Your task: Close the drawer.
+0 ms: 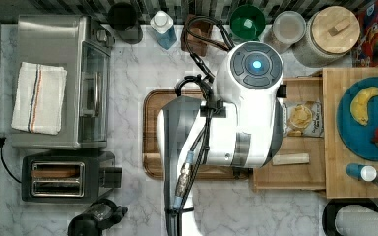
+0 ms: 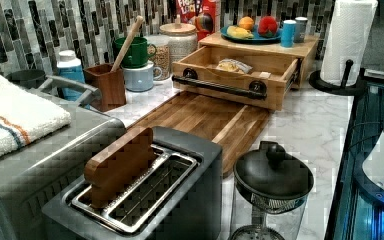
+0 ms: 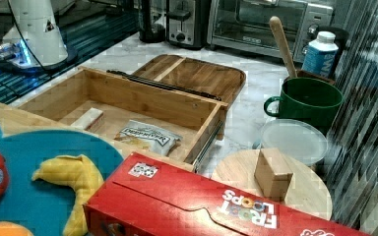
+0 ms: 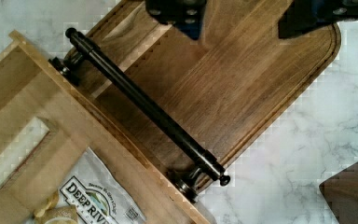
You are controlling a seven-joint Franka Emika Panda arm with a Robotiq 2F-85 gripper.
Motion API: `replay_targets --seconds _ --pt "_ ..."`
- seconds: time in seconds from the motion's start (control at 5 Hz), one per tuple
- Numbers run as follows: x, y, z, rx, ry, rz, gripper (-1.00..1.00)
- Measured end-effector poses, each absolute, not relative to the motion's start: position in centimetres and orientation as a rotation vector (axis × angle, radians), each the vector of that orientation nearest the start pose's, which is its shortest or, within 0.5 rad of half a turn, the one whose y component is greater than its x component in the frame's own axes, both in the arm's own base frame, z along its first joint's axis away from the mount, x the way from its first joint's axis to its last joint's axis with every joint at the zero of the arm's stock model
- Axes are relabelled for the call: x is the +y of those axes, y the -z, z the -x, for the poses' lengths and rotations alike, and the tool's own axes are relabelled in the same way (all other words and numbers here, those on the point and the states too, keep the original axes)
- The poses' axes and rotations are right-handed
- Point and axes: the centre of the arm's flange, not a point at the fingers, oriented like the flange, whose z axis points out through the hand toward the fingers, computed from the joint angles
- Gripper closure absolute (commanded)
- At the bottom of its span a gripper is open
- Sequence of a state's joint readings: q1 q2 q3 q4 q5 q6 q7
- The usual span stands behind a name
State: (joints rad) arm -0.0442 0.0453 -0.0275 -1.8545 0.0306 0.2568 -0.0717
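I see the drawer [image 2: 232,75], a shallow light-wood box with a black bar handle [image 4: 144,105], pulled out over the dark tray [image 4: 242,79] on the bench [image 2: 305,130], holding a "DEEP RIVER" bag [image 4: 100,200], my fingers [image 4: 179,11] spread, gripping nothing.

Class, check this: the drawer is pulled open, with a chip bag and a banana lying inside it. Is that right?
Not quite. The drawer is open and holds the chip bag, but the banana lies on the blue plate on the wooden top, as the right view shows.
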Motion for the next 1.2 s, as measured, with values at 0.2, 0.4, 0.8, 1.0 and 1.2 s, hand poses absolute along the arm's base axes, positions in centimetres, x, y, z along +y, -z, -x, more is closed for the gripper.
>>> replay_targets --seconds 0.2,0.4,0.8,1.0,1.2 --pt "-4.1 -48.3 -56.7 1.221 -0.121 2.882 1.0" --pt "-5.0 -47.8 -56.4 1.243 -0.15 2.892 1.0" --pt "-6.4 -47.1 -56.6 1.272 -0.094 2.865 -1.0" --pt "-6.5 -46.5 -56.8 1.249 -0.012 2.86 -1.0" --pt "-6.0 -45.5 -57.0 1.102 0.021 2.849 -1.0"
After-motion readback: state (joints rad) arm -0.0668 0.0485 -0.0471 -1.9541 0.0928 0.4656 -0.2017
